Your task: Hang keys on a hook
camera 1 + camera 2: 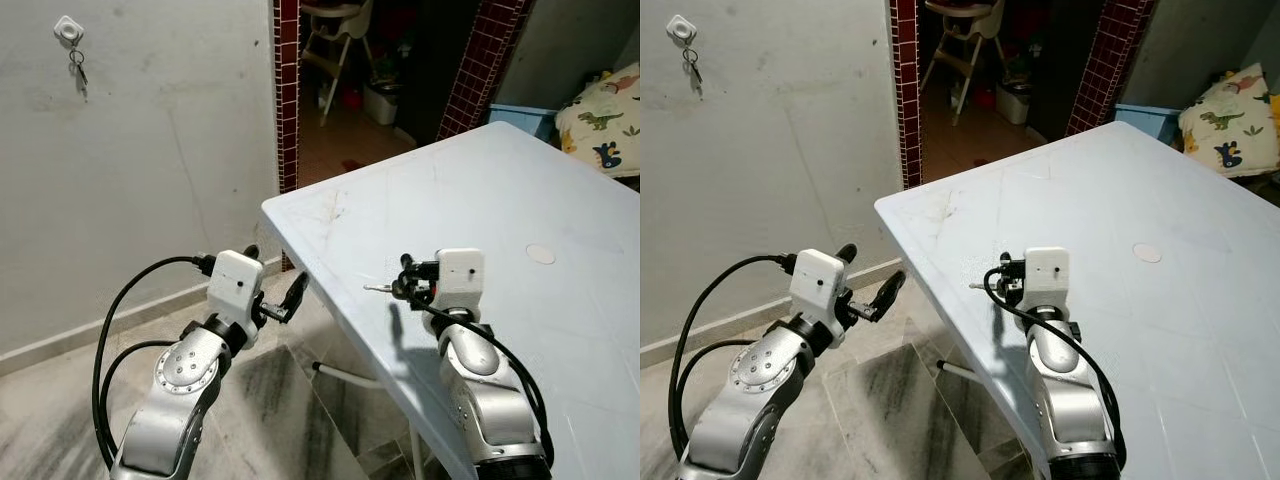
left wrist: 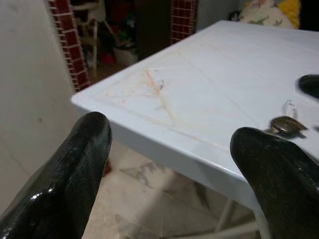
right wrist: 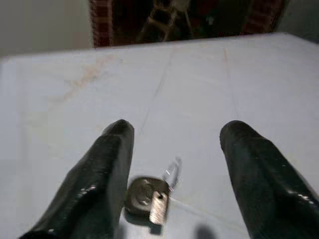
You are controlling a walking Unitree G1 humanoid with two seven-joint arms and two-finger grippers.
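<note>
In the left eye view, the right gripper [image 1: 402, 277] is held over the white table [image 1: 520, 200], near its front edge, and a thin metal key tip is seen on the table beside its jaws, toward the robot's left. The left gripper [image 1: 275, 285] is raised off the table, just beside the table's corner, above the tiled floor [image 1: 290, 400]. Well apart from both, high on the grey wall [image 1: 170, 150], a white hook [image 1: 67, 30] is mounted, and a small bunch of keys [image 1: 78, 72] is already hung from it.

In the right eye view, the same layout is shown; a dinosaur-print pillow [image 1: 1230, 110] is seen beyond the table's far side.

In the left wrist view, the left gripper's jaws are spread wide, with the table corner framed between the two black fingers [image 2: 75, 169]. A dark key [image 2: 286, 125] is seen lying on the table beyond one finger.

In the right wrist view, the right gripper's jaws are spread apart. The key, with its small wire ring [image 3: 171, 172], is seen on the table between them, touching the inner side of one finger [image 3: 99, 179].
</note>
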